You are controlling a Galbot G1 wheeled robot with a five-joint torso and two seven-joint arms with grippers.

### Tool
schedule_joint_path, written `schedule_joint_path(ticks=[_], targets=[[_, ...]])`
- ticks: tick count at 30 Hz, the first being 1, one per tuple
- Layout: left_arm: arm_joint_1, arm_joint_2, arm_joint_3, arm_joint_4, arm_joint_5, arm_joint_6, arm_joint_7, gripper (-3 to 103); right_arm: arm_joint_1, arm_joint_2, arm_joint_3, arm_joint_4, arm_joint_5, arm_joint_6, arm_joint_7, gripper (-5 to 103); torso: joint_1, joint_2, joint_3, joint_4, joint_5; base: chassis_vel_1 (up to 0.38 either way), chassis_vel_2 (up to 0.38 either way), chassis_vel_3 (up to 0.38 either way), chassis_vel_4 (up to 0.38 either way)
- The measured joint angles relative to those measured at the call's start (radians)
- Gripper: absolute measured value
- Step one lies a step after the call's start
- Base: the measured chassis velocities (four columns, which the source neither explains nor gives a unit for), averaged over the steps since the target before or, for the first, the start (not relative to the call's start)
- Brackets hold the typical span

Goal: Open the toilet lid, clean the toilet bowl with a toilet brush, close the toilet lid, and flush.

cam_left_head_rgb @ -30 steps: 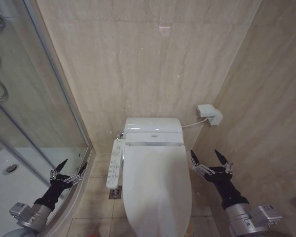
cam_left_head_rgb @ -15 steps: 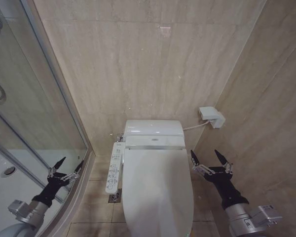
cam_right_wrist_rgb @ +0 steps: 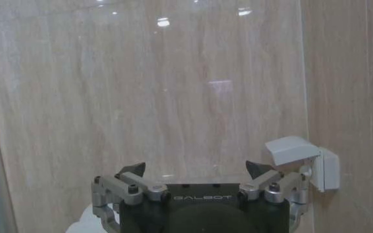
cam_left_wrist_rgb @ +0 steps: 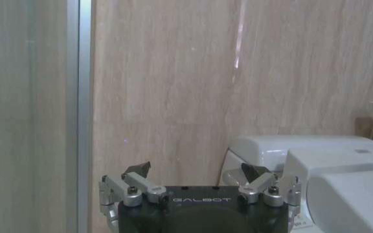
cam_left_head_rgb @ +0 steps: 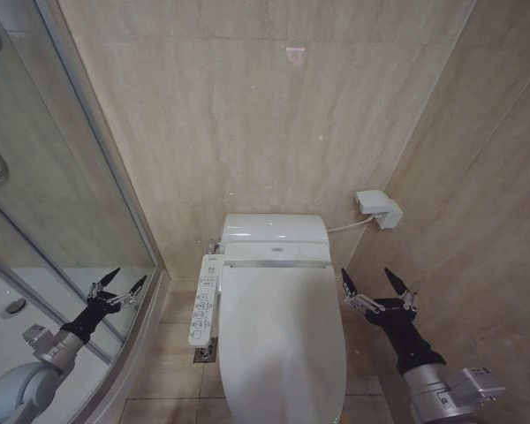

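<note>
Probably home bathroom: toilet (cam_left_head_rgb: 278, 291), shower glass (cam_left_head_rgb: 35, 221)

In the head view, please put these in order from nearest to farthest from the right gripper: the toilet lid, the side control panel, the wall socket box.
From the right gripper:
1. Toilet lid, just to its left, closed.
2. Wall socket box, on the wall above and behind it.
3. Side control panel, on the toilet's far, left side.

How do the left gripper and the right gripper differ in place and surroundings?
The left gripper hovers beside the glass shower door, far from the large smooth white plastic toilet lid; the right gripper hovers close to that lid's other side, by the beige wall. The left arm reaches from lower and farther out; the right arm rises nearer the toilet. Both have open fingers and hold nothing.
</note>
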Motion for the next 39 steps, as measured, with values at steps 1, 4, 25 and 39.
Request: schedule_joint_path(ticks=[1, 4, 25, 39], targets=[[-0.019, 0.005, 0.018, 0.019, -0.004, -0.003, 0.004, 96, 0.0, 0.0, 0.0, 0.0, 0.0, 0.0, 0.0, 100, 0.0, 0.0, 0.0, -0.0005, 0.0001, 0.0, 0.0, 0.0, 0.0], [-0.055, 0.014, 0.053, 0.051, -0.017, -0.006, 0.011, 96, 0.0, 0.0, 0.0, 0.0, 0.0, 0.0, 0.0, 100, 0.0, 0.0, 0.0, -0.0003, 0.0003, 0.0, 0.0, 0.0, 0.0], [-0.697, -0.023, 0.58, 0.569, -0.064, -0.069, 0.058, 94, 0.0, 0.0, 0.0, 0.0, 0.0, 0.0, 0.0, 100, 0.0, 0.0, 0.0, -0.0008, 0.0, 0.0, 0.0, 0.0, 0.0], [-0.957, -0.127, 0.791, 0.787, -0.062, -0.113, 0.131, 89, 0.0, 0.0, 0.0, 0.0, 0.0, 0.0, 0.0, 100, 0.0, 0.0, 0.0, -0.0004, 0.0, 0.0, 0.0, 0.0, 0.0]])
